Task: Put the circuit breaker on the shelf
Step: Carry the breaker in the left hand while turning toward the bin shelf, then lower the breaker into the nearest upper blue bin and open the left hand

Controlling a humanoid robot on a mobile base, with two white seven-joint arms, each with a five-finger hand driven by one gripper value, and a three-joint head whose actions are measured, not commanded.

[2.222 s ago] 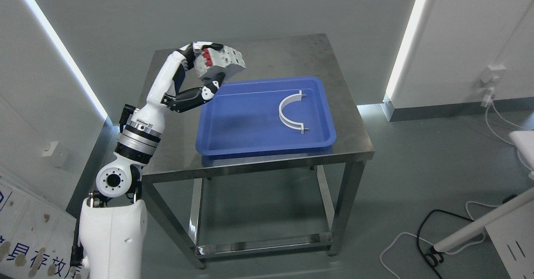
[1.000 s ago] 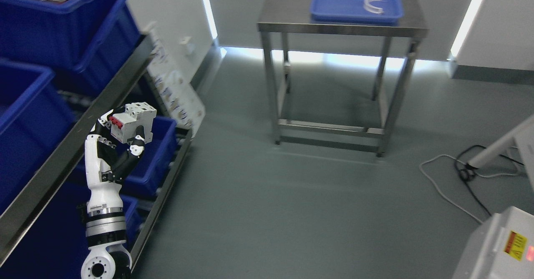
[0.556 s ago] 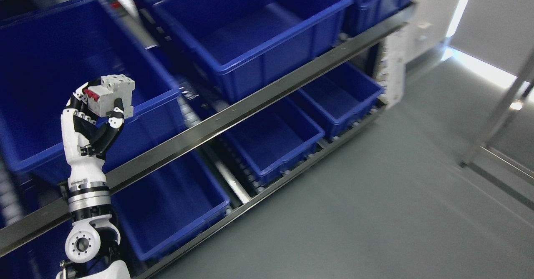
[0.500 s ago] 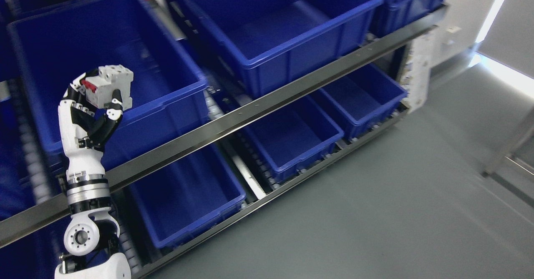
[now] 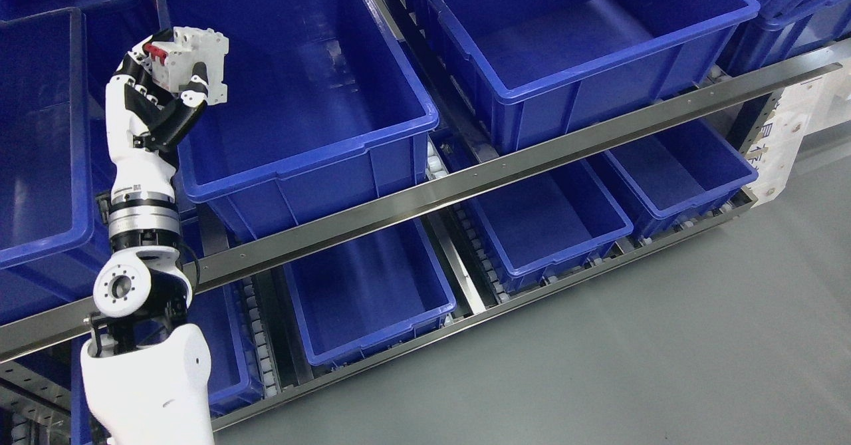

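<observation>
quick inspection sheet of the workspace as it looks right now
surface: shelf rail runs across in front of the upper bins; grey floor below
job's things: circuit breaker, white with red switches, held over the left side of the upper middle bin, toward the back
clutter: nothing seen; visible bin interiors look empty
grippers: left hand shut on the breaker; right hand not in view
cables: nothing seen
surroundings: more blue bins on the lower tier; white printed panel at shelf end
</observation>
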